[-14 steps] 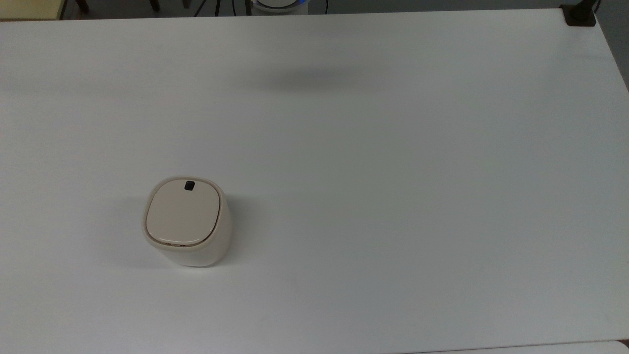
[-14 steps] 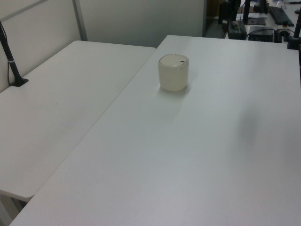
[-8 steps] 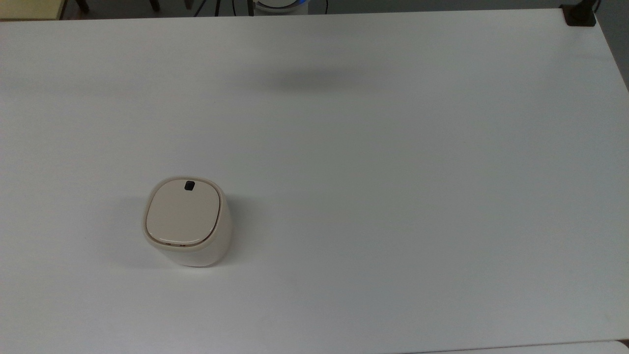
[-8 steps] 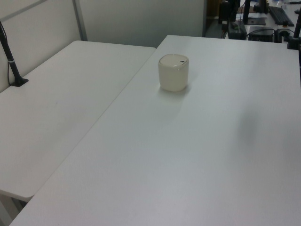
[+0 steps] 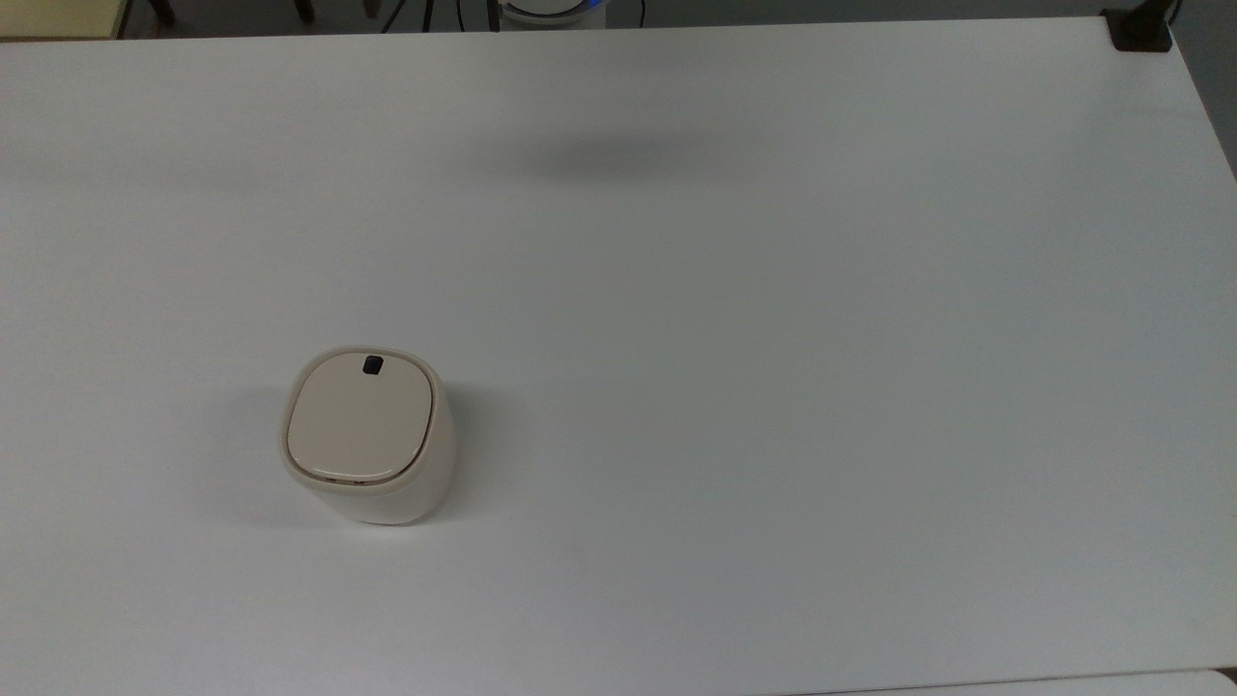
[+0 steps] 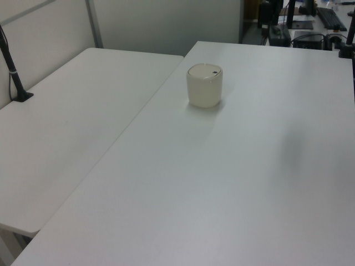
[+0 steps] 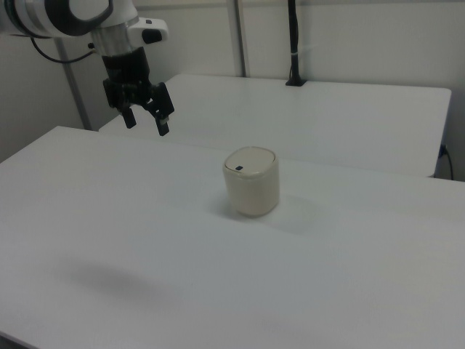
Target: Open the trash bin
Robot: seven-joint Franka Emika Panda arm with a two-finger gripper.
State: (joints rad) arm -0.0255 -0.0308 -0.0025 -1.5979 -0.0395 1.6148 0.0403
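Observation:
The trash bin (image 5: 368,436) is a small cream tub with a rounded-square lid lying flat and shut, and a small black latch (image 5: 372,364) at the lid's far edge in the top view. It stands upright on the white table, also seen in the left view (image 6: 204,86) and the right view (image 7: 251,182). In the right view my gripper (image 7: 147,123) hangs high in the air, up and to the left of the bin and well apart from it. Its two black fingers are spread open with nothing between them.
The white table (image 5: 773,338) carries the bin. A second white table (image 6: 72,122) adjoins it on the left view's left, with a black post (image 6: 14,72) clamped to it. Another black clamp (image 5: 1140,29) sits at the top view's upper right corner.

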